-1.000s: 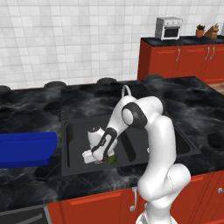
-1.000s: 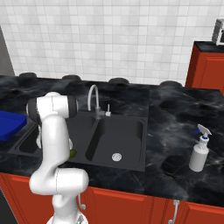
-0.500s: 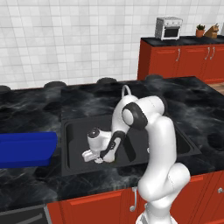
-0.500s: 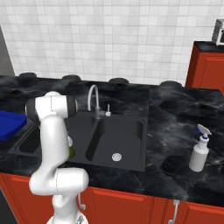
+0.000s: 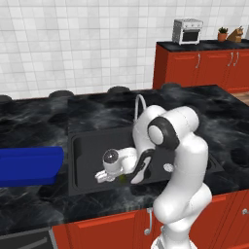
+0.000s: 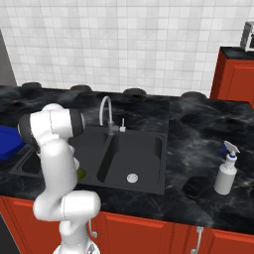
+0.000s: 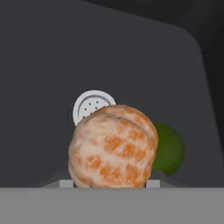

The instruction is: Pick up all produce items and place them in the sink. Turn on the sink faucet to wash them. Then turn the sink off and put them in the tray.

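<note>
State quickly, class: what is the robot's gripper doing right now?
Gripper: closed on the lumpy orange-tan fruit, held over the sink with the green ball just behind it.

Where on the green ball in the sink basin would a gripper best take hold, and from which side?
Across the middle of the green ball, coming straight down from above. It is round, so no side grips better, and it lies on the sink floor near the drain.
</note>
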